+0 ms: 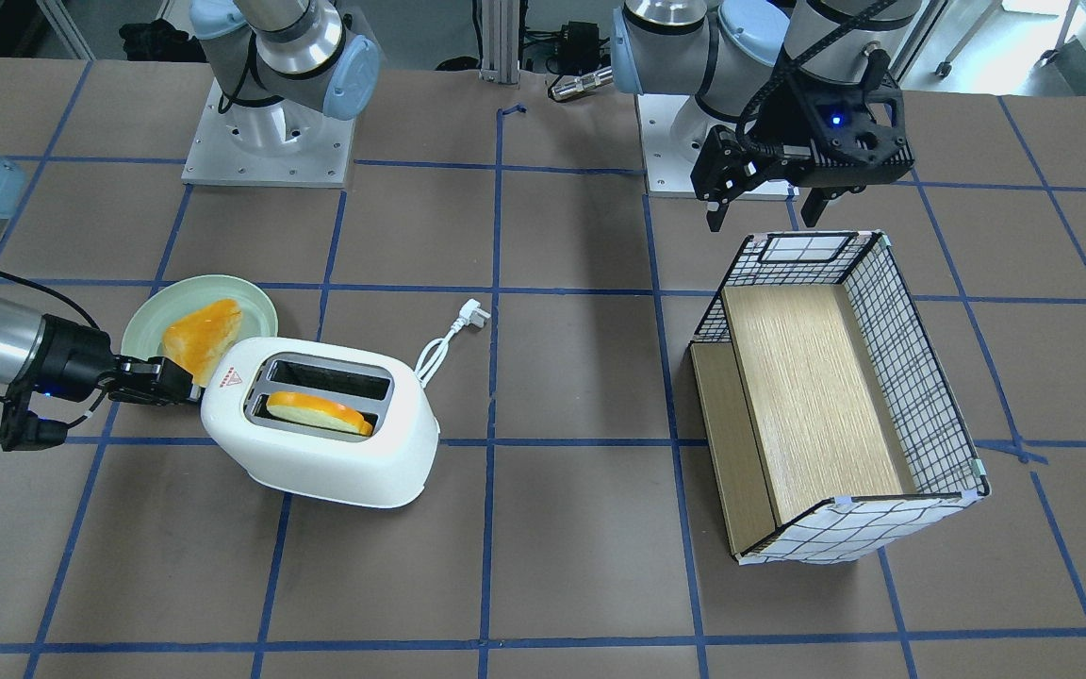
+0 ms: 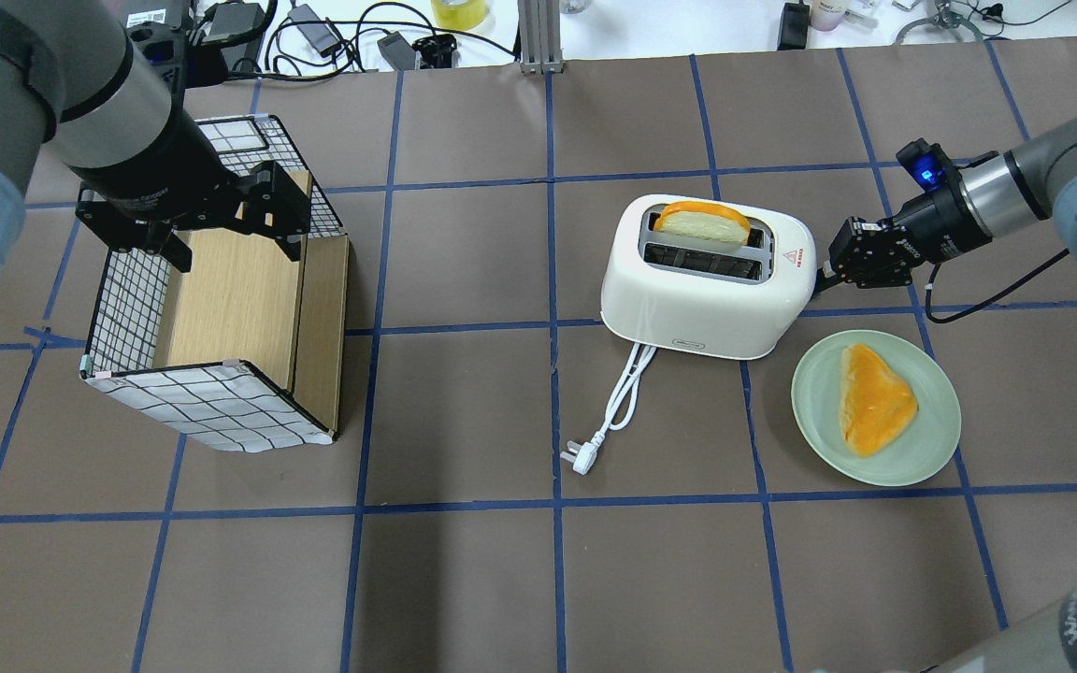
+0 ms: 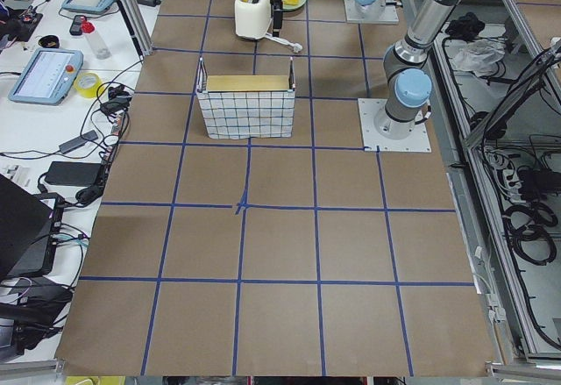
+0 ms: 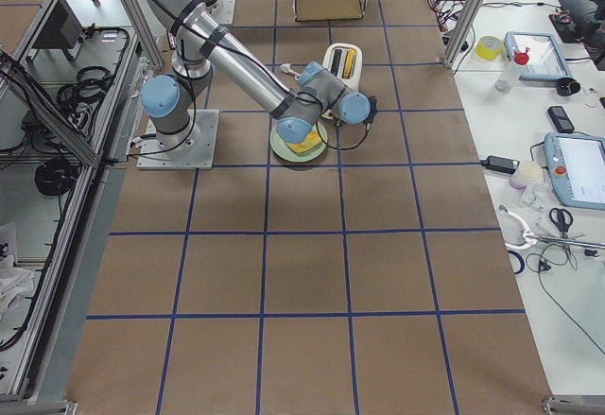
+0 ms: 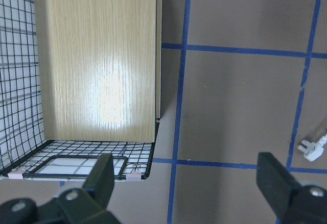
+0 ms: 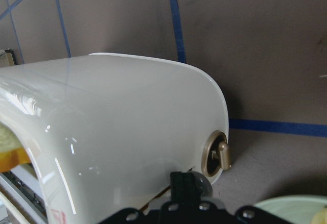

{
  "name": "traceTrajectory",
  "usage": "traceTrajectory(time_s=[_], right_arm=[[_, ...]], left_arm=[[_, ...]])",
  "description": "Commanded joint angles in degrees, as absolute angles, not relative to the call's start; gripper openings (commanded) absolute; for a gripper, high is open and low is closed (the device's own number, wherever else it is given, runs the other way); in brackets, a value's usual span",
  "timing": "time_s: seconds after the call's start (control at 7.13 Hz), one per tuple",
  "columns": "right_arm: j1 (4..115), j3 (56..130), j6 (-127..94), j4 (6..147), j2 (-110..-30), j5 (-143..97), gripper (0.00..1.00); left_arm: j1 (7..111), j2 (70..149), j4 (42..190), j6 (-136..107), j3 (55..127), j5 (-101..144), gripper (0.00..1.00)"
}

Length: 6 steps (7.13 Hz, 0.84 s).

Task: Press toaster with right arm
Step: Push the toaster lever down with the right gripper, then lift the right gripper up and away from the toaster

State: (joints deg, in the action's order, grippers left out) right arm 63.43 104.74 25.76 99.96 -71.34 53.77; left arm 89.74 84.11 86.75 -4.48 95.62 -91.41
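Observation:
The white toaster (image 1: 317, 453) stands on the table with a slice of toast (image 1: 317, 412) in one slot; it also shows in the overhead view (image 2: 688, 299). My right gripper (image 1: 185, 389) is shut, its tip against the toaster's end by the red triangle mark, as the overhead view shows too (image 2: 821, 276). In the right wrist view the closed fingertips (image 6: 186, 183) touch the toaster's end (image 6: 127, 132) beside a brass knob (image 6: 219, 155). My left gripper (image 1: 763, 217) is open and empty above the wire basket's near edge (image 2: 235, 245).
A green plate (image 1: 152, 325) with another toast slice (image 2: 875, 397) lies beside the toaster near my right gripper. The toaster's white cord and plug (image 2: 579, 458) lie loose on the table. The wire basket (image 1: 920, 349) with a wooden insert stands on the left arm's side.

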Motion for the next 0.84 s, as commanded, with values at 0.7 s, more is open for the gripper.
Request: traceTrajectory(time_s=[0.7], right_arm=[[63.5,92.2,14.4,90.5,-85.2,70.1,0.42]], left_arm=[[89.7,84.1,86.7,-4.5,95.6,-91.4,1.0]])
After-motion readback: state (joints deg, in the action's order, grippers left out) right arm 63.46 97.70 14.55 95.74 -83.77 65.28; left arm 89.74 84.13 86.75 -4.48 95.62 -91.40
